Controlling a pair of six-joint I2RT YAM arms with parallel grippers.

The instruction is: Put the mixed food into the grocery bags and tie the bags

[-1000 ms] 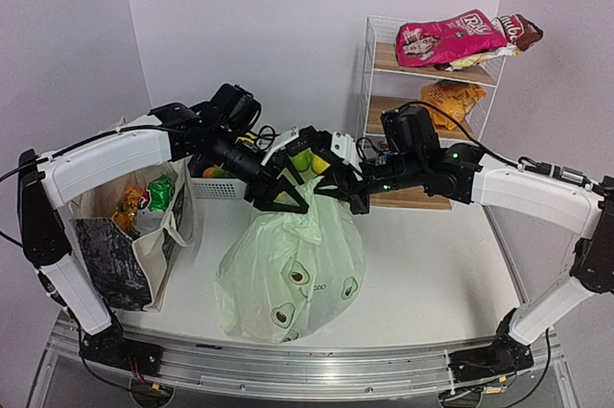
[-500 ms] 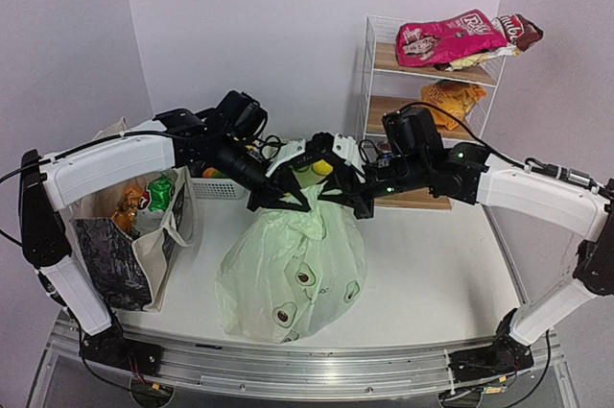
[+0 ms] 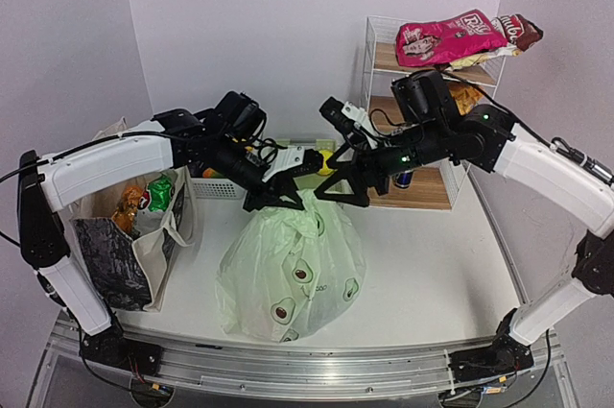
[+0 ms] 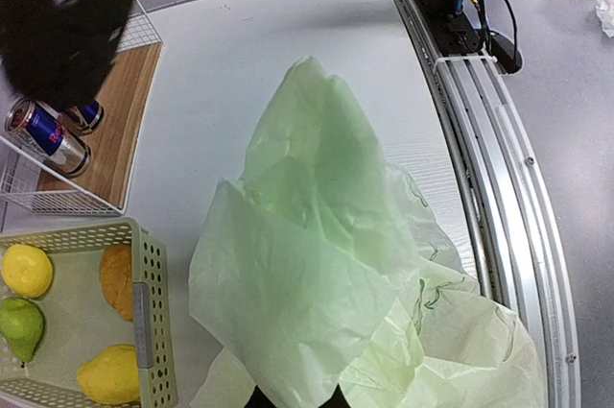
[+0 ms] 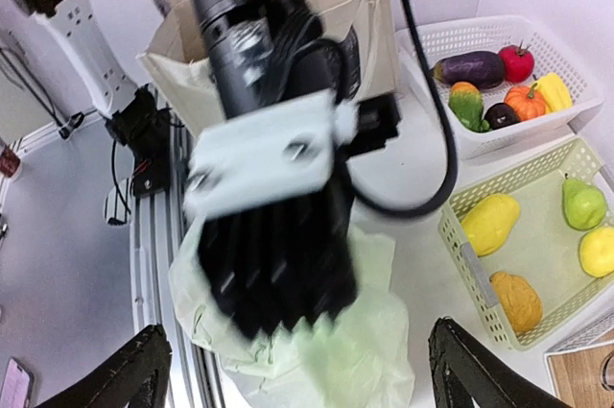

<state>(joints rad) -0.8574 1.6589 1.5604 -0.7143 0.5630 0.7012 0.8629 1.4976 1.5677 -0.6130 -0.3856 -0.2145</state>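
Note:
The pale-green avocado bag (image 3: 293,269) stands bulging mid-table, its top bunched. My left gripper (image 3: 273,199) is shut on a handle flap (image 4: 307,264) of that bag, which drapes over its fingertips (image 4: 331,398). My right gripper (image 3: 341,195) hangs open just right of the bag's top, touching nothing; in its wrist view the two fingers (image 5: 125,379) stand wide apart over the bag (image 5: 374,370). The beige tote (image 3: 125,245) stands at the left with an orange packet (image 3: 128,204) and a green packet (image 3: 159,192) inside. Drink cans (image 4: 43,130) lie on the low shelf.
A wire shelf rack (image 3: 384,72) at the back right holds a pink snack packet (image 3: 451,38). A green basket (image 5: 460,254) with yellow toy fruit and a white basket (image 5: 576,82) with toy vegetables sit behind the bag. The rail (image 4: 499,168) runs along the near edge.
My right gripper has opened, let go of the bag's top and drawn up and back to the right. My left gripper has shut on the bag's handle flap.

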